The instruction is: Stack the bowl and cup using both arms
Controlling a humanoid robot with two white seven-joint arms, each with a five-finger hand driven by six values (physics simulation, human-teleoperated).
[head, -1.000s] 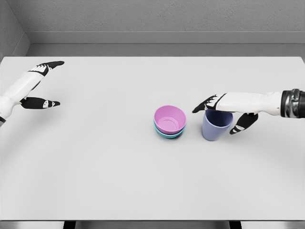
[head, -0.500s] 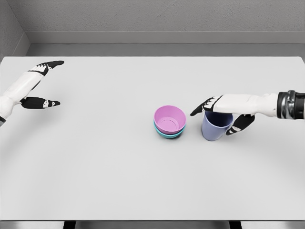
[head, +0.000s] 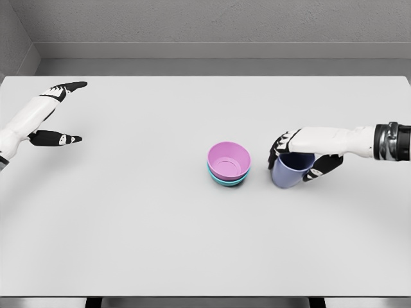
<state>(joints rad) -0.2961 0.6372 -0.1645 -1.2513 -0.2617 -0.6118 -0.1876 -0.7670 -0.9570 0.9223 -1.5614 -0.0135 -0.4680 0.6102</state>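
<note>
Blue cup (head: 287, 174) gripped by right hand (head: 299, 154), rim part-hidden; left hand (head: 48, 115) spread, empty.

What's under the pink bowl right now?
The pink bowl sits nested in a teal bowl, of which only a strip of rim shows below it. The rest of the teal bowl is covered. Both stand on the table.

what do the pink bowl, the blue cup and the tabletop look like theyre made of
Pink bowl: likely matte plastic, with flat even colour and a soft sheen but no glare. Blue cup: seems to be the same kind of plastic, opaque, smooth and thin-walled at the rim. Table: a smooth pale grey surface, perhaps laminate, with no grain. Being a render, all are guesses.
</note>
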